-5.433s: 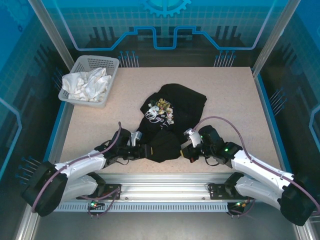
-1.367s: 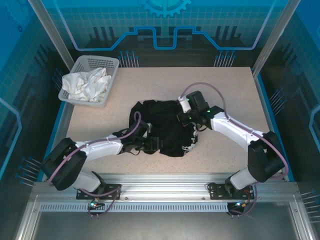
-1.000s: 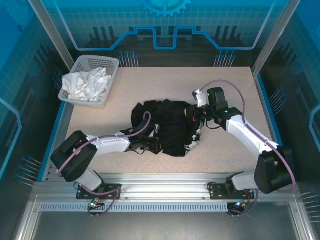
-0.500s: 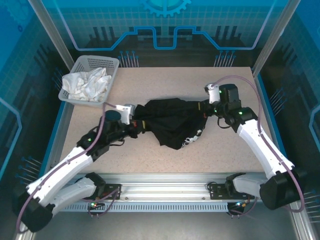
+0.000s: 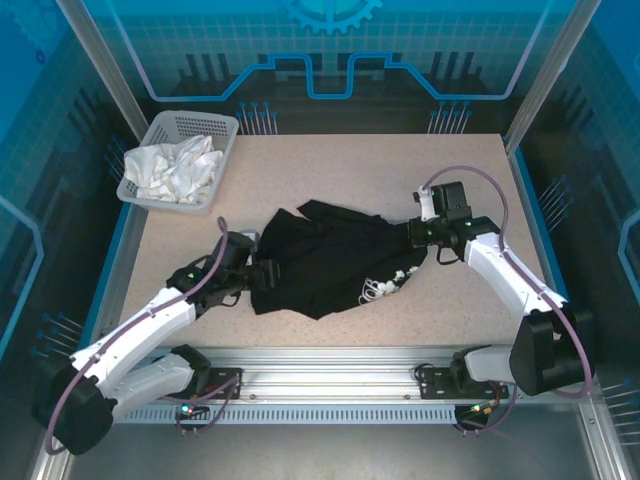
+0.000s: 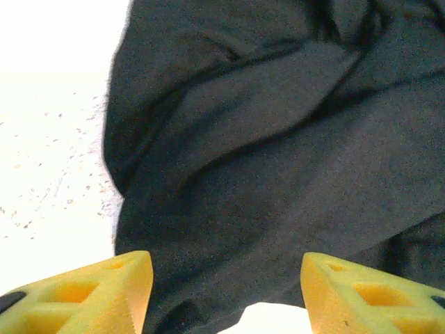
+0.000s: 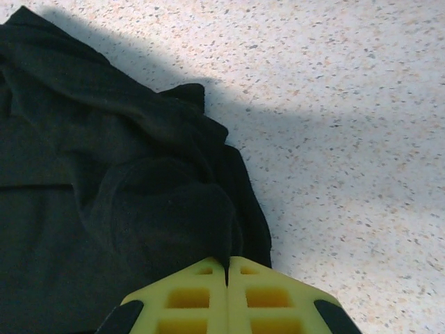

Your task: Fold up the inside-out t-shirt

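The inside-out t-shirt (image 5: 325,262) lies crumpled and stretched across the middle of the table, black, with bits of white print (image 5: 385,288) peeking out at its near right edge. My left gripper (image 5: 258,273) sits at the shirt's left end. Its yellow fingers (image 6: 104,292) stand wide apart and open, with black cloth (image 6: 278,139) lying just beyond them and nothing pinched. My right gripper (image 5: 416,236) is at the shirt's right end. It is shut (image 7: 227,268) on a fold of the black fabric (image 7: 167,202), low over the table.
A grey basket (image 5: 192,121) holding a white cloth garment (image 5: 175,168) stands at the back left corner. Bare speckled tabletop (image 5: 470,170) lies to the right and behind the shirt. A metal rail (image 5: 330,372) runs along the near edge.
My left gripper has opened and let go of the shirt's left end and risen higher above the table. The shirt now sags flatter on the table. My right gripper stays shut on the right end.
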Tool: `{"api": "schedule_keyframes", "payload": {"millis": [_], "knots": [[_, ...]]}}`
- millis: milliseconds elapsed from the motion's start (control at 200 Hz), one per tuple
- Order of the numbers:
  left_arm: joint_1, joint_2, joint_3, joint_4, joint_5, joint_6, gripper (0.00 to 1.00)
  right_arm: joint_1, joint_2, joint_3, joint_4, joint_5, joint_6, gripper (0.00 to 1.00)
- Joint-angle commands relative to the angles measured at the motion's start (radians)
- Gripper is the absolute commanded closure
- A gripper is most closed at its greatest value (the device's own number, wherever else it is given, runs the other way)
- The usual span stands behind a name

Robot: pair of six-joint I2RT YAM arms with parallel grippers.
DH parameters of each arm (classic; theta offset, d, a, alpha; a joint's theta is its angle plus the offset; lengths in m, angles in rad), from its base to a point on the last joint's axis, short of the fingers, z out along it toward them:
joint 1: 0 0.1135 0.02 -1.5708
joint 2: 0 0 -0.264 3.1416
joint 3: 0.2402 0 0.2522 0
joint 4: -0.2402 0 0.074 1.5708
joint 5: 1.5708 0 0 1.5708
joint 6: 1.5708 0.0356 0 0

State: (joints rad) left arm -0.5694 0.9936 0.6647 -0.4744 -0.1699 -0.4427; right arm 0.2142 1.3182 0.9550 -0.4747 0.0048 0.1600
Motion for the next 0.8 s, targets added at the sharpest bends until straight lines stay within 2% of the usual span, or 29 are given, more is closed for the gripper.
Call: {"api": "schedule_keyframes", "payload": {"millis": [0,110,255,370,460,510,595,650,795], "knots": [[-0.116,0.046,0.054,0.114,-0.116,0.095,0.32,0.017,0.004,0.003,0.034,-0.045,0.006,0.94],[-0.205,0.205,0.114,0.193,-0.095,0.185,0.28,0.017,-0.004,-0.005,0.037,-0.043,0.004,0.94],[-0.32,0.458,0.239,0.183,-0.129,0.33,0.22,0.012,-0.027,-0.012,0.029,-0.039,-0.001,0.94],[-0.357,0.646,0.342,0.124,-0.154,0.364,0.19,0.003,-0.046,-0.015,0.024,-0.039,-0.006,0.94],[-0.361,0.736,0.377,0.133,-0.198,0.375,0.2,-0.002,-0.057,-0.022,0.024,-0.046,-0.007,0.94],[-0.358,0.775,0.39,0.145,-0.236,0.376,0.24,-0.003,-0.057,-0.024,0.024,-0.049,-0.007,0.94],[-0.347,0.807,0.425,0.141,-0.262,0.376,0.4,-0.007,-0.06,-0.027,0.023,-0.055,-0.007,0.94],[-0.34,0.804,0.43,0.151,-0.251,0.366,0.51,-0.007,-0.066,-0.031,0.022,-0.054,-0.008,0.94],[-0.312,0.772,0.432,0.168,-0.185,0.359,0.72,-0.009,-0.079,-0.039,0.022,-0.047,-0.011,0.94]]}}
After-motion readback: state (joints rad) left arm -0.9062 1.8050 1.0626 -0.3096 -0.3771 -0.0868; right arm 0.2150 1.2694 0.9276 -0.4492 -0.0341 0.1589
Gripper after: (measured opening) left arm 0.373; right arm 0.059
